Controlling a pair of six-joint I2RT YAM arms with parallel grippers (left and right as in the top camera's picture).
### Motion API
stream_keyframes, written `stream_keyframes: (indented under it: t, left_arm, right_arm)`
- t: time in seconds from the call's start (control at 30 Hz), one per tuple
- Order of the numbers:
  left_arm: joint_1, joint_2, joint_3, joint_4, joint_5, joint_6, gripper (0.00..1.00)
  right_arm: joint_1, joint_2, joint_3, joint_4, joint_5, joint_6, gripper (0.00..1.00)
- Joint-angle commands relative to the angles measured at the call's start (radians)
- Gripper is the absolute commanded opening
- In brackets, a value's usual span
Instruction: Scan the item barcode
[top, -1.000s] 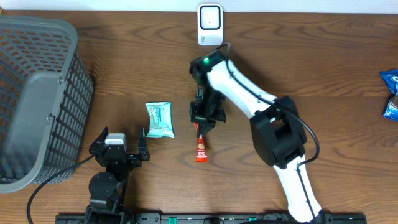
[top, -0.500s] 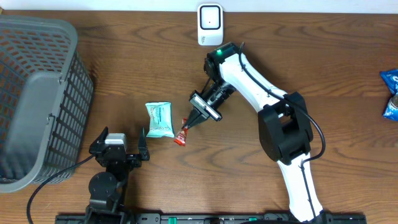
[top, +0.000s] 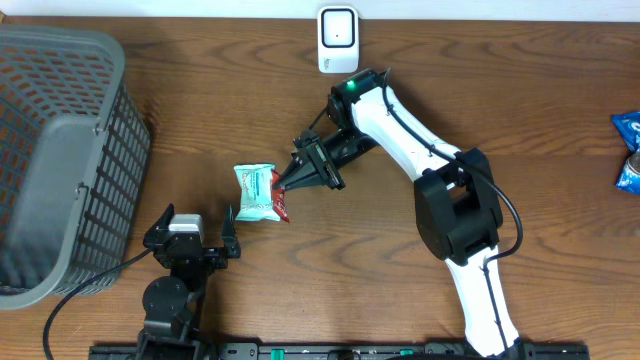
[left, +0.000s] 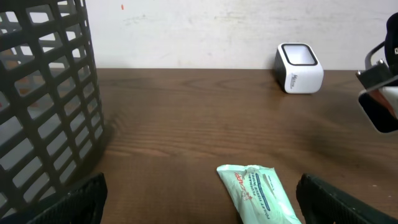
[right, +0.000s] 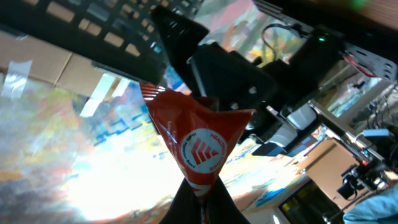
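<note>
The right pincer (top: 290, 188) is clamped shut on the narrow end of a red packet (right: 196, 140), whose logo side faces the wrist camera. From above, the packet's free end overlaps the edge of a mint-green packet (top: 256, 191) just ahead of the pincer. Well behind the pincer stands the white scanner (top: 338, 40). The left pincer (top: 197, 218), beyond the green packet, rests with its jaws wide apart and empty.

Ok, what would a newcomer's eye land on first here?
The red packet pinched in the right tool, mid-table, at the right edge of the green packet as seen from above. After that, the big grey basket on the left and the small white scanner at the far edge.
</note>
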Motion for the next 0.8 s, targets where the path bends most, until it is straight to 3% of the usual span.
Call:
stream_keyframes:
  t: [0.0, 0.5, 0.67, 0.77]
  left_arm:
    - [0.001, 0.0, -0.032, -0.013, -0.005, -0.001, 0.98]
    - [0.001, 0.0, -0.032, -0.013, -0.005, -0.001, 0.98]
    - [0.001, 0.0, -0.032, -0.013, -0.005, -0.001, 0.98]
    - [0.001, 0.0, -0.032, -0.013, -0.005, -0.001, 0.98]
  right_arm:
    - [0.004, -0.005, 0.008, 0.0, -0.073, -0.075, 0.01]
    - [0.004, -0.005, 0.008, 0.007, -0.031, -0.126, 0.01]
    - [-0.016, -0.005, 0.008, 0.234, 0.275, -0.065, 0.02]
    - [-0.017, -0.005, 0.008, 0.362, 0.711, 0.223, 0.01]
